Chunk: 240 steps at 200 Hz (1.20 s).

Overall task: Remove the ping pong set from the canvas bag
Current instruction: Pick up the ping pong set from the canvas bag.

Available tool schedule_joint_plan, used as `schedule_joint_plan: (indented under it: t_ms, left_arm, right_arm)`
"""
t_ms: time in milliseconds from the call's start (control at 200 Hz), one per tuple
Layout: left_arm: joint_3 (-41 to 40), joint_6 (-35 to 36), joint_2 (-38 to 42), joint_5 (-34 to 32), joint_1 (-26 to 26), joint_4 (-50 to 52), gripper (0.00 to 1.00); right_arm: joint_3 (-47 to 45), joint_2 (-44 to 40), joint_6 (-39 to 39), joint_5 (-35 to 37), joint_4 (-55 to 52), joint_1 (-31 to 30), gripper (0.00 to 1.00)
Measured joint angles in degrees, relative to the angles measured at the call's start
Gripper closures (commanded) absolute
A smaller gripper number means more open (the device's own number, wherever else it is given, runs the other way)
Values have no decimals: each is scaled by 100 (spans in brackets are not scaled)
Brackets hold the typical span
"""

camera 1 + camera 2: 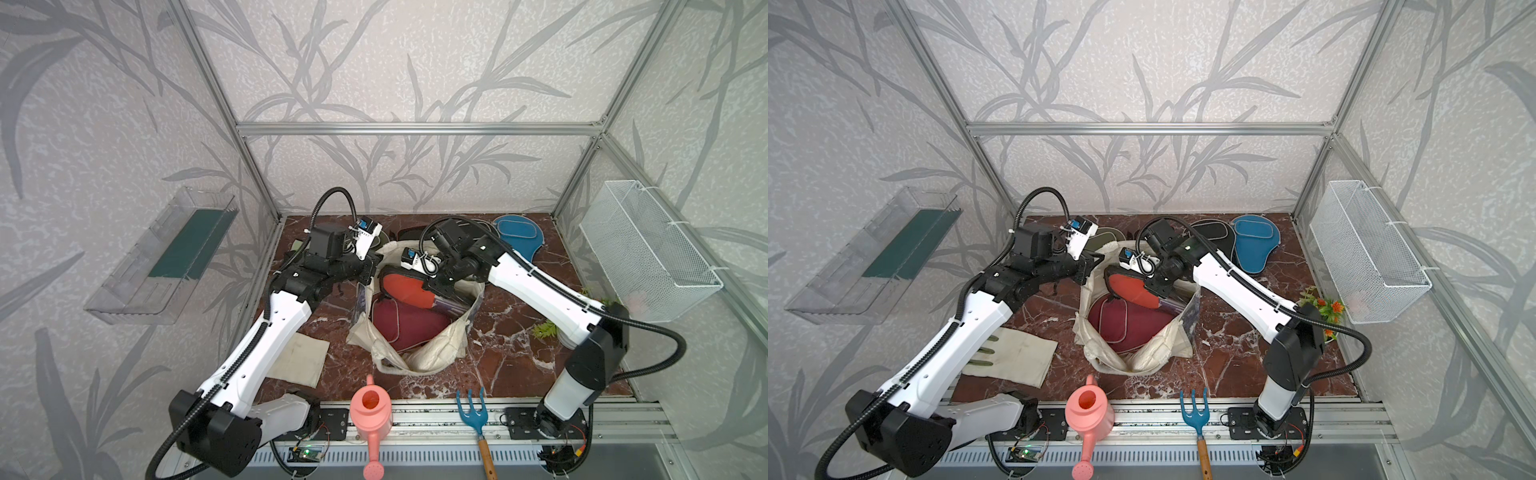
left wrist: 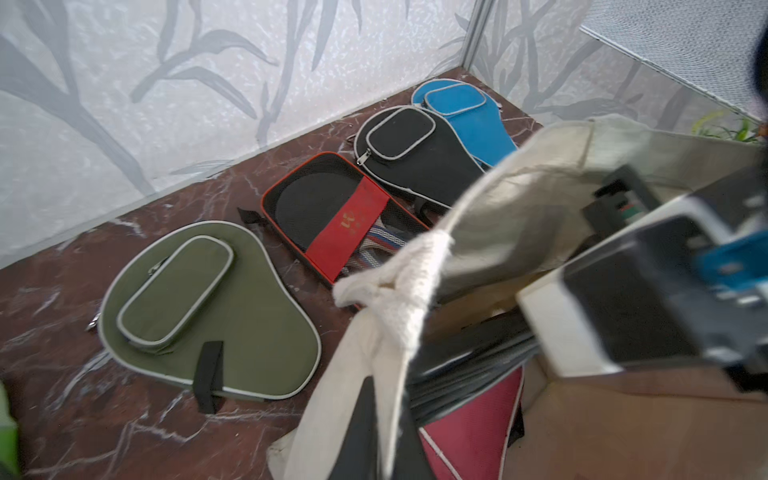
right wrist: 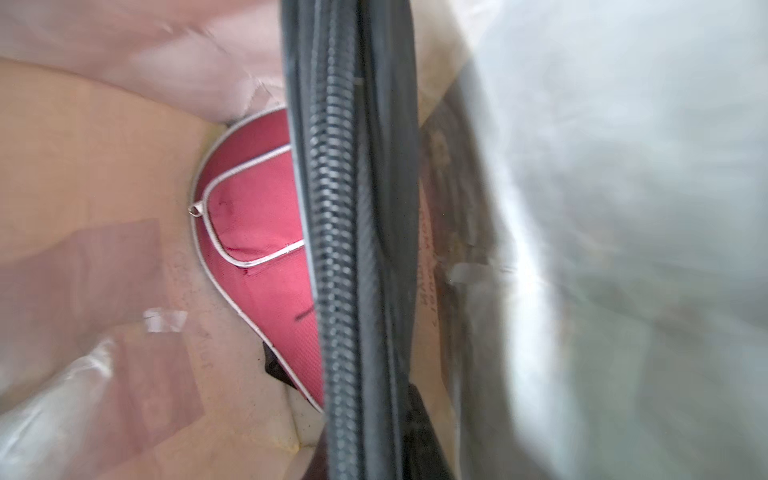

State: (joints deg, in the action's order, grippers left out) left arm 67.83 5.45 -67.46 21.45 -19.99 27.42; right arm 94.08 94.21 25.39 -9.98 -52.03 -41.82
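A pink watering can (image 1: 371,409) and a blue garden fork (image 1: 471,415) are lying at the worktop's front edge. Mid-worktop the canvas bag (image 1: 428,359) is standing open, holding a maroon case (image 1: 401,324) and a clear-fronted case (image 1: 405,289) showing a red paddle. The left gripper (image 1: 371,270) is pinching the bag's rim, jaws closed on the cloth. The right gripper (image 1: 432,286) is reaching inside, that clear-fronted case's zip edge clamped between its jaws. Along the far edge an olive case (image 2: 232,316), a red-edged mesh case (image 2: 332,216), a black case (image 2: 419,162) and a blue case (image 2: 473,120) are lying outside the bag. The mesh case's gold lettering is showing too blurred to read.
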Motion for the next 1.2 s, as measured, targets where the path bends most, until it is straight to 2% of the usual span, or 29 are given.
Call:
schedule_joint_plan:
  t_ms: [205, 420, 830, 975, 1120, 1200]
  left_arm:
    - [-219, 83, 356, -496, -2, -66, 100]
    - [-483, 144, 588, -651, -20, -304, 100]
    - [-848, 157, 835, -741, -26, -721, 100]
    - [-848, 166, 778, -809, -24, -713, 100]
    - [-815, 164, 756, -841, -24, -684, 100]
    - [-785, 166, 745, -852, -24, -643, 100]
  right_arm:
    - [-111, -1270, -284, 52, 269, -4, 100]
    - [-118, -2214, -809, 149, 378, -15, 100]
    - [20, -4242, -2218, 2092, 162, 2, 100]
    - [260, -4360, -2492, 2868, -337, 31, 100]
    - [739, -3998, -2719, 3436, -1025, 31, 100]
    - [693, -3823, -2905, 3659, -1266, 37, 100]
